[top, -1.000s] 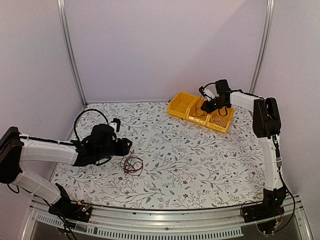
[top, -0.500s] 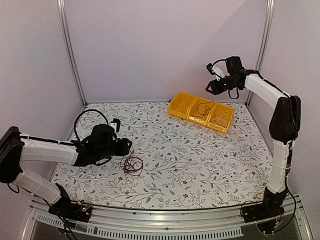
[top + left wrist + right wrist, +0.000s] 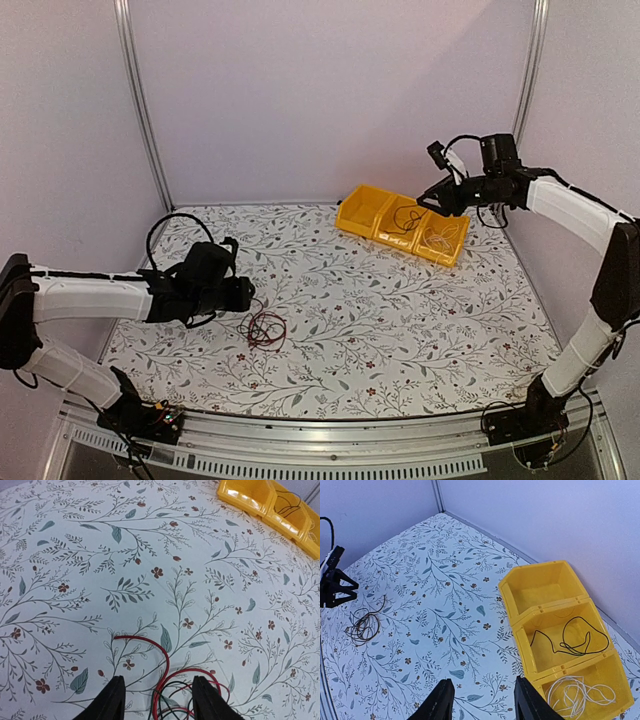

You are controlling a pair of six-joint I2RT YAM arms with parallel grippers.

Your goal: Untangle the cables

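Note:
A small tangle of red and black cables (image 3: 265, 328) lies on the flowered table, in front of my left gripper (image 3: 246, 293). In the left wrist view the tangle (image 3: 186, 687) sits between and just beyond the open fingers of the left gripper (image 3: 159, 681), and one red loop (image 3: 150, 642) arcs out ahead. A black cable (image 3: 570, 639) lies in the middle yellow bin and a white cable (image 3: 577, 692) in the bin beside it. My right gripper (image 3: 436, 196) hangs open and empty above the bins; in its own view the right gripper (image 3: 483, 681) holds nothing.
Three joined yellow bins (image 3: 361, 224) stand at the back right; the left-hand bin (image 3: 540, 587) has nothing in it. Metal posts (image 3: 140, 100) and pale walls close the back and sides. The left arm's black hose (image 3: 175, 225) loops above its wrist.
My right gripper has opened, risen out of the bins and swung up and to the right. The left gripper has shifted slightly back from the tangle.

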